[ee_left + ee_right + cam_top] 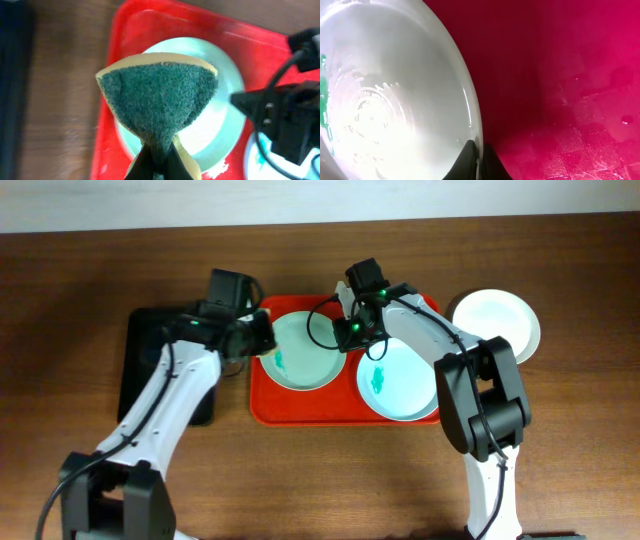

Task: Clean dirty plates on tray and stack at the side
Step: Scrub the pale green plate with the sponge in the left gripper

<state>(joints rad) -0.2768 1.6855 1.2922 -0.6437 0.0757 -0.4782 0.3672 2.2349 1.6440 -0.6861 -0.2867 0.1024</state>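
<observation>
Black and narrow, a side tray (150,380) lay at the far left of the table (80,270), partly under the left arm. Beside it the left gripper (258,337) was clenched on a sponge (157,100), pinched at its waist so that the green scouring face fanned out wide. The sponge hung over the left part of the left plate (310,355), close to a teal smear (281,361). Whether it touched the surface could not be told. In my judgement it was held so in order to scrub that smear off.

The left plate sat in the left half of the red tray (262,405). At its upper right rim the right gripper (477,161) was closed on the edge, one finger inside the rim and one outside. This hold appeared meant to steady the plate against the push of the sponge. The plate looked glossy and wet, and would likely slide otherwise.

The right plate (405,395) lay in the tray's right half with a second smear (378,379) near its middle, and neither tool was on it. Farther right, off the tray on bare wood, the third plate (497,320) showed white and unmarked, seemingly the start of the stack. Both plates on the tray were yet to be cleaned.
</observation>
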